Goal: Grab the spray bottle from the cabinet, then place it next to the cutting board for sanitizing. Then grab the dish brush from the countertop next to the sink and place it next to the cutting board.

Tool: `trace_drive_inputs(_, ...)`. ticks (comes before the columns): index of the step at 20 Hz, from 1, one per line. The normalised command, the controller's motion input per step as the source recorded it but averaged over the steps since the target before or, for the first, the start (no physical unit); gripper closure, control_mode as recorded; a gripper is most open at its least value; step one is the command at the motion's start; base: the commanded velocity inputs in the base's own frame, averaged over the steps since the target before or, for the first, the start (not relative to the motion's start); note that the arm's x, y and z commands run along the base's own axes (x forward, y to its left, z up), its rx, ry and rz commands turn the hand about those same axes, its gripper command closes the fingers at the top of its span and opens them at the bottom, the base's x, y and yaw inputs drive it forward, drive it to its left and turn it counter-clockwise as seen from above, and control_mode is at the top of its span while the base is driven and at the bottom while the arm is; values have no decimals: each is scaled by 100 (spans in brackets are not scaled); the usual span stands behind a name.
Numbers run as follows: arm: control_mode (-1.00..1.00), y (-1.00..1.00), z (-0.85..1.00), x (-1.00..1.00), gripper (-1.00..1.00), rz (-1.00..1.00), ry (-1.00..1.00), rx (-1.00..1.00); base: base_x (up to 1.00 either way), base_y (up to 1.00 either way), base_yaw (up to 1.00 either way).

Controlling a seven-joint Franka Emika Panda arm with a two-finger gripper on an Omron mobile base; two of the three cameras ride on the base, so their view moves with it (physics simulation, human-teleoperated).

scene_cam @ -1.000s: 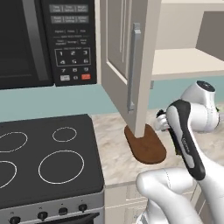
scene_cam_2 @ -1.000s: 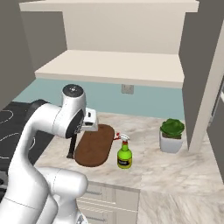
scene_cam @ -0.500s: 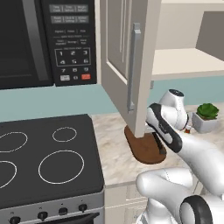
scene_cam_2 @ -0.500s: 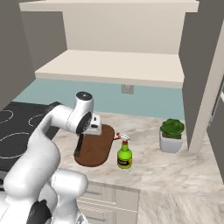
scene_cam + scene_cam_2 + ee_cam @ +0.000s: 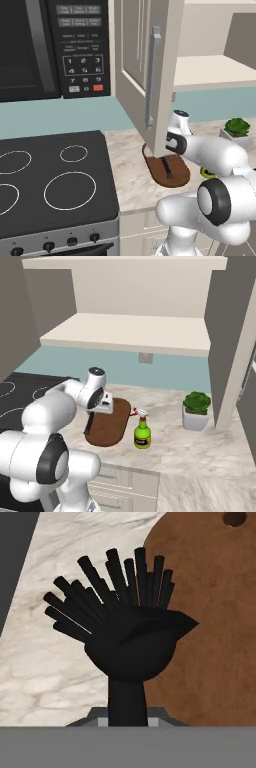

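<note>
My gripper is shut on the black dish brush, which hangs head-down over the left edge of the dark brown cutting board. In the hand view the bristly brush head straddles the cutting board and the marbled countertop. From the left base, the gripper sits just under the open cabinet door, with the brush above the board. The green spray bottle stands upright on the countertop just right of the board.
A potted plant stands further right, near the open cabinet's side. The black stovetop lies left of the board, with a microwave above it. The cabinet shelf hangs over the counter.
The hand has come down with the brush, closer to the board, under the cabinet door. The arm's elbow has dropped lower. The spray bottle has not moved.
</note>
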Motion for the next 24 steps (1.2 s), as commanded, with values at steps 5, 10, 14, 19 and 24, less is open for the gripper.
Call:
trace_drive_inputs(5, -100, 25, -33, 12, 100, -5, 1, 0, 0, 0, 0)
trace_drive_inputs(10, -100, 21, -16, 14, 100, -7, 0, 0, 0, 0, 0)
trace_drive_inputs(14, -100, 23, -18, 12, 100, -6, 0, 0, 0, 0, 0)
trace_drive_inputs(19, -100, 15, -17, 15, 100, -4, 0, 0, 0, 0, 0)
trace_drive_inputs(24, -100, 11, -17, 14, 100, 0, 0, 0, 0, 0, 0)
